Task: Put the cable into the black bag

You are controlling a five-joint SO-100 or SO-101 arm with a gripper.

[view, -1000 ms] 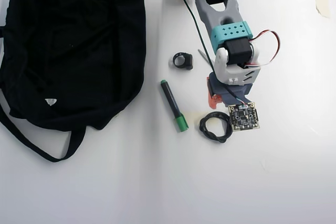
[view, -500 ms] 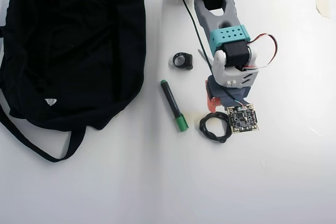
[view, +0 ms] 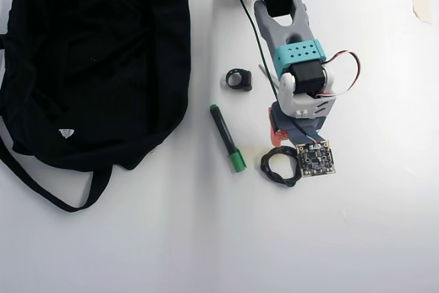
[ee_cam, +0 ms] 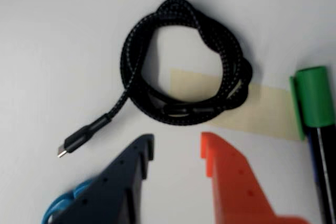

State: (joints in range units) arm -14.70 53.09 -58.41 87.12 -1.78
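A black braided cable (ee_cam: 184,64) lies coiled on the white table, its plug end (ee_cam: 71,142) trailing to the lower left in the wrist view. My gripper (ee_cam: 177,150) is open, with a dark blue finger (ee_cam: 128,174) and an orange finger (ee_cam: 231,182), just short of the coil and not touching it. In the overhead view the cable (view: 278,167) lies partly under my wrist camera board, and my gripper is hidden beneath the arm. The black bag (view: 96,60) lies flat at the upper left, well apart from the cable.
A green-capped marker (ee_cam: 315,108) lies right of the cable, on a strip of beige tape (ee_cam: 262,111); it shows in the overhead view (view: 227,138) between bag and arm. A small black ring-shaped object (view: 239,79) sits near the arm. The bag's strap (view: 41,186) loops out to the lower left.
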